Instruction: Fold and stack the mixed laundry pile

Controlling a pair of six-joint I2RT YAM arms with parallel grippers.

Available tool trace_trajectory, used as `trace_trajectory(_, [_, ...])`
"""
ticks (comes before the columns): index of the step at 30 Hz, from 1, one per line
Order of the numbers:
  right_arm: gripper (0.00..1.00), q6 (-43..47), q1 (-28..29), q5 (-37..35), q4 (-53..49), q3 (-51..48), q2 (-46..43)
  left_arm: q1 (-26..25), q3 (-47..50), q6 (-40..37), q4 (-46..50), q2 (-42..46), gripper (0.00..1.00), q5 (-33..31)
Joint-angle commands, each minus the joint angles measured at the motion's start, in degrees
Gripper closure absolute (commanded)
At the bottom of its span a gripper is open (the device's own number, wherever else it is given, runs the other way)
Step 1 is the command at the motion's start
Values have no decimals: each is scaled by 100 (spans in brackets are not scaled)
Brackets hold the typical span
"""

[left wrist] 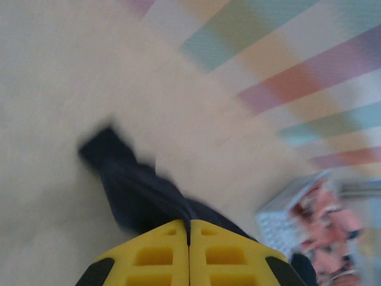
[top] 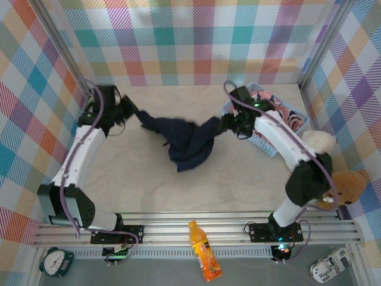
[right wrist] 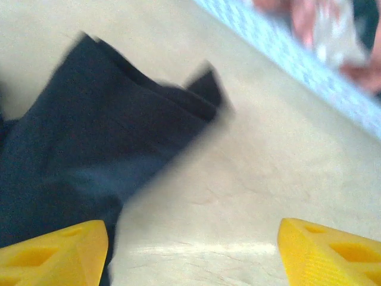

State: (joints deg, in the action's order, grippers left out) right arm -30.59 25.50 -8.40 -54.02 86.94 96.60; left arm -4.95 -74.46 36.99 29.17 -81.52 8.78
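1. At the back left of the cream table [top: 238,179], my left gripper [left wrist: 189,225] pinches one end of the plain dark navy cloth trousers [top: 187,140].
2. My right gripper [right wrist: 191,226] gapes wide beside them.
3. The pink printed garment [top: 290,116] lies in the light blue plastic basket [top: 265,143].

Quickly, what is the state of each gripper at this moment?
Left gripper: closed, holding one end of the navy trousers.
Right gripper: open, holding nothing.

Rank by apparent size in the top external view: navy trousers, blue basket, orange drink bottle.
1-2. navy trousers and blue basket: similar spread. The right arm covers part of the basket, so I won't rank these two.
3. orange drink bottle: clearly the smallest.
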Motion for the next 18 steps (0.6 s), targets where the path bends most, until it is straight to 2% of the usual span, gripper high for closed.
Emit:
trace_trajectory(1, [20,-387,413,-144,-403,-303,-6,-144,1029,378,-160,-172,100,405])
trace_trajectory(5, [16,-152,1403,-75,-144,-196,243,-322,1460,432,-195,-181,100,252])
trace_trajectory(10, [15,194,2286,336,235,447,1129,-331,1187,303,-53,-364,100,202])
trace_trajectory(13, [15,624,2799,305,516,754,1667,-309,1012,176,45,-532,100,49])
trace_trajectory(16, [18,1007,3165,173,757,655,2006,-112,908,39,44,-715,100,-161])
trace_trajectory(18, [19,1160,3320,92,911,410,2030,180,844,-11,5,-877,100,-63])
